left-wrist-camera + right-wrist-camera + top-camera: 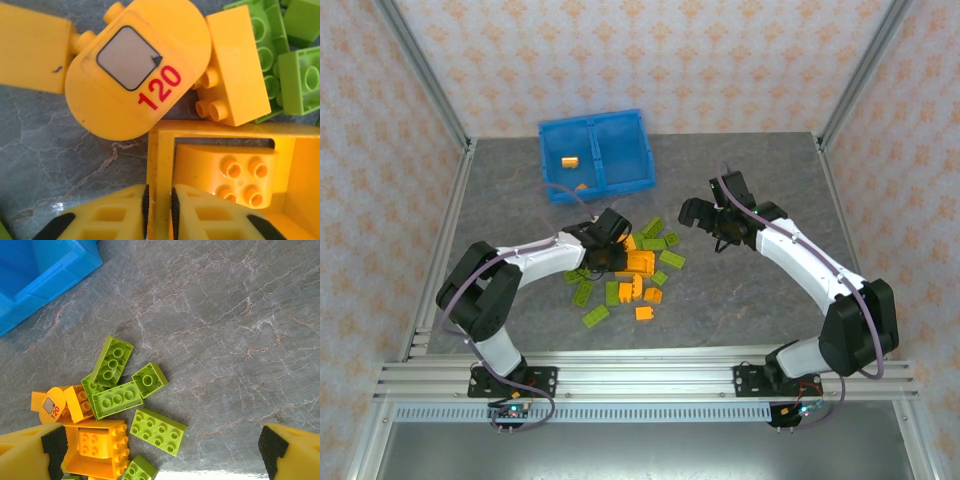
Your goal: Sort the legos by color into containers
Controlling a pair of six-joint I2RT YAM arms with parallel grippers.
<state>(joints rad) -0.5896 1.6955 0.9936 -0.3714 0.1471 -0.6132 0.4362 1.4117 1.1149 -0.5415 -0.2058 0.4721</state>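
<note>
- Top external view: the left tool [607, 252] sits low over the heap of small studded plastic bricks [630, 285], orange and lime green, in the middle of the grey marbled worktop [750, 160]. Its body covers part of the heap, so the bricks under it cannot be counted.
- In the left wrist view, its yellow fingers [210, 217] are cut off by the bottom edge, and only their tips show.
- The large orange frame-shaped plastic piece [160, 155] runs out of that view at the right and bottom, so its full outline cannot be made out.
- The left tool is nearly closed, pinching a thin wall of the large orange frame-shaped plastic piece, one finger on each side of it.
- A small orange four-stud brick [230, 175] lies inside the frame.
- Just beside the frame's corner lies a rounded orange piece printed "120" [135, 70].
- Lime green bricks [295, 75] are cropped at the upper right.
- The right tool [162, 447] is spread wide with nothing between its pads. It stands to the right of the heap and apart from it, and it is held well above the worktop.
- The bright blue rectangular plastic bin [625, 180] stands at the far side, well apart from the heap.
- An orange brick [570, 160] lies in its left compartment. A second orange speck by the near wall is too small to make out.
</note>
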